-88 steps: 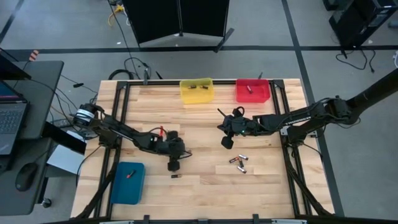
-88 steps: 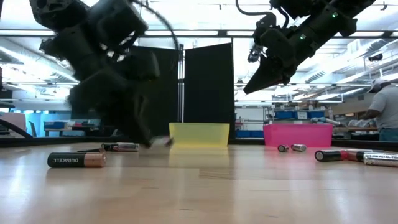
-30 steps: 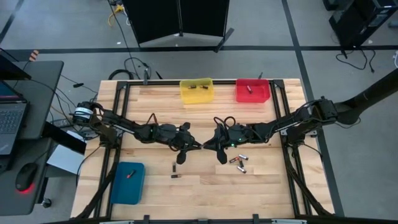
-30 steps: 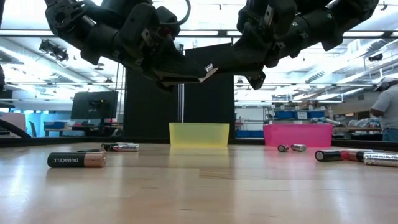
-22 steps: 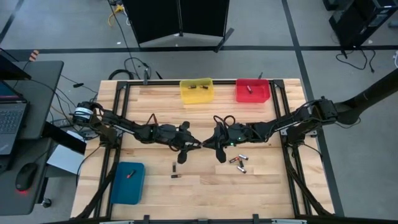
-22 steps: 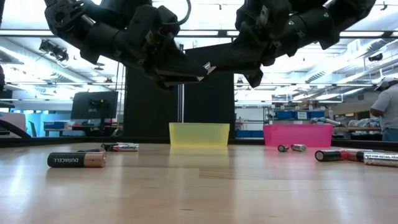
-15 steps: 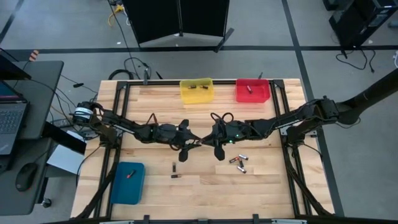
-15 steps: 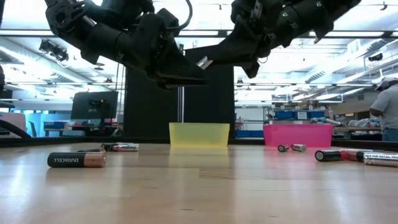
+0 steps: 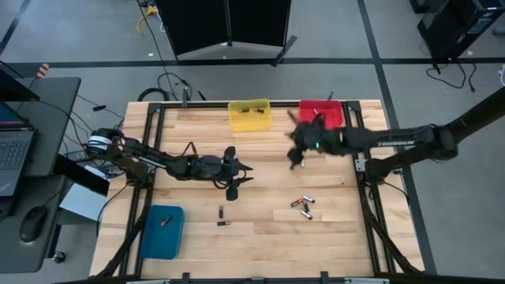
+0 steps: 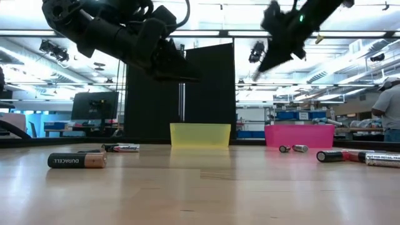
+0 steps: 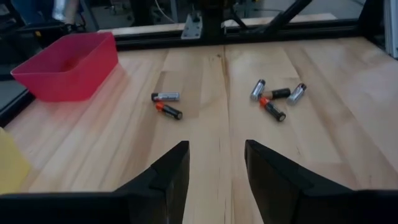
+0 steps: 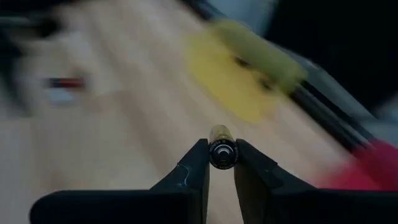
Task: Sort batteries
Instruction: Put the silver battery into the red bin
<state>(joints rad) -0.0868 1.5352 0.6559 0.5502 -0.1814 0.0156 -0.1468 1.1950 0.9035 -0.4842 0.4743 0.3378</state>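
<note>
My right gripper (image 9: 297, 156) hangs above the table near the red bin (image 9: 320, 115), shut on one battery (image 12: 222, 152). My left gripper (image 9: 245, 173) hovers over the table's middle, open with nothing between its fingers (image 11: 216, 149). Loose batteries lie on their sides on the wood. A small cluster (image 9: 302, 207) is right of centre, and two (image 9: 222, 218) lie nearer the front. The left wrist view shows the cluster (image 11: 275, 99) and a pair (image 11: 166, 103) beyond the open fingers. The low view shows one black and copper cell (image 10: 77, 160). My right gripper pinches the battery between its two fingers at their free ends. The wrist view shows its near end cap (image 12: 222, 153) head-on. The battery lies along the fingers, and its gold far part (image 12: 221, 132) sticks out past the tips. It is lifted clear of the table.
The yellow bin (image 9: 249, 114) and the red bin stand side by side at the far edge. A blue bin (image 9: 162, 231) holding a battery sits at the near left. A person (image 10: 389, 112) stands in the room beyond the table's right side.
The two grippers met over the table's middle with the battery between them. My left gripper has opened and let go. My right gripper has carried the battery up and toward the far right, near the red bin. My left gripper has risen and moved slightly to the right.
</note>
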